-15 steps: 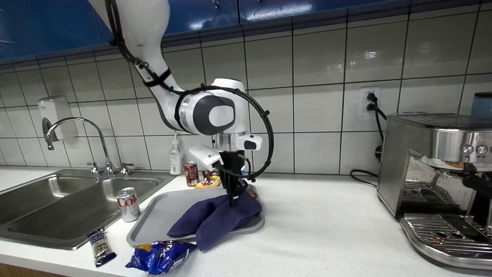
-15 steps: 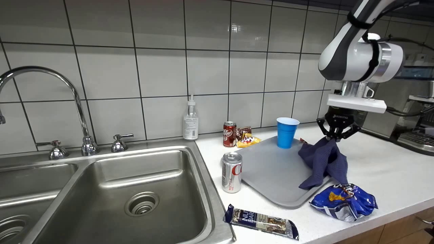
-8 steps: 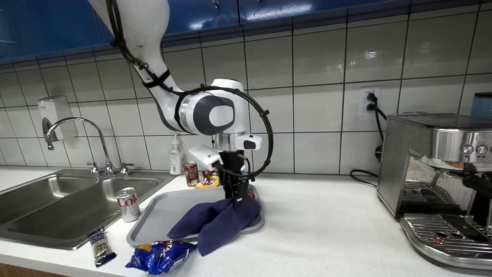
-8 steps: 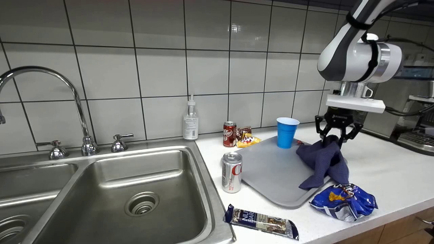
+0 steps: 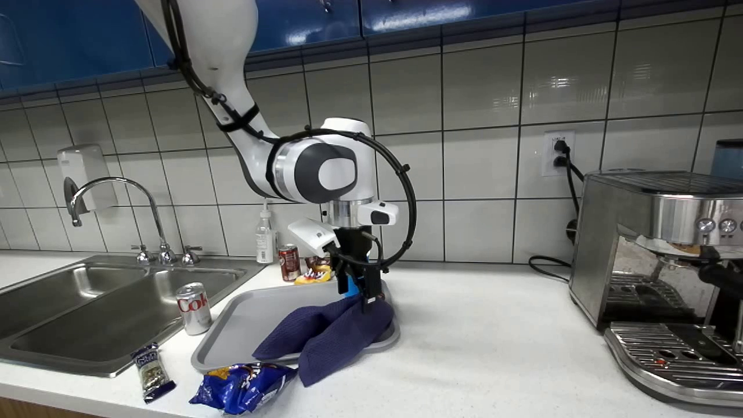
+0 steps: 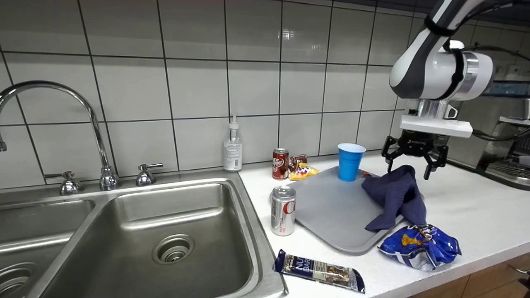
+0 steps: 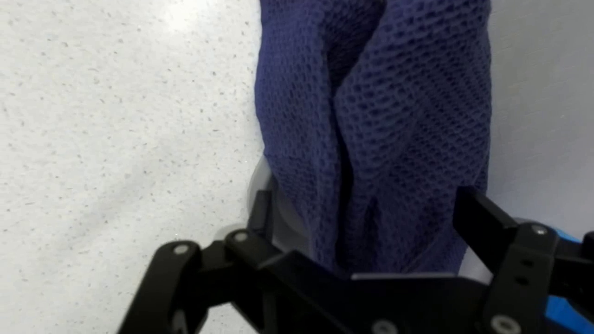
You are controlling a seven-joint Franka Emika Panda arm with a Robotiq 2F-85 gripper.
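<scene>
Towel (image 5: pixel 348 334), navy and rumpled, overhangs a grey tray (image 5: pixel 249 316) in an exterior view. In an exterior view, fingers (image 6: pixel 434 165) stand wide apart at the towel's raised top, a blue cup (image 6: pixel 348 163) nearby. In the wrist view, fingers flank the towel.

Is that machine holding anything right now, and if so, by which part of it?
Nothing is held: the black two-fingered end effector stands open over the crumpled dark purple-blue textured cloth.

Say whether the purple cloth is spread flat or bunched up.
Bunched up: in an exterior view, the purple cloth rises in a rumpled peak, its folds draped over the gray tray.
</scene>
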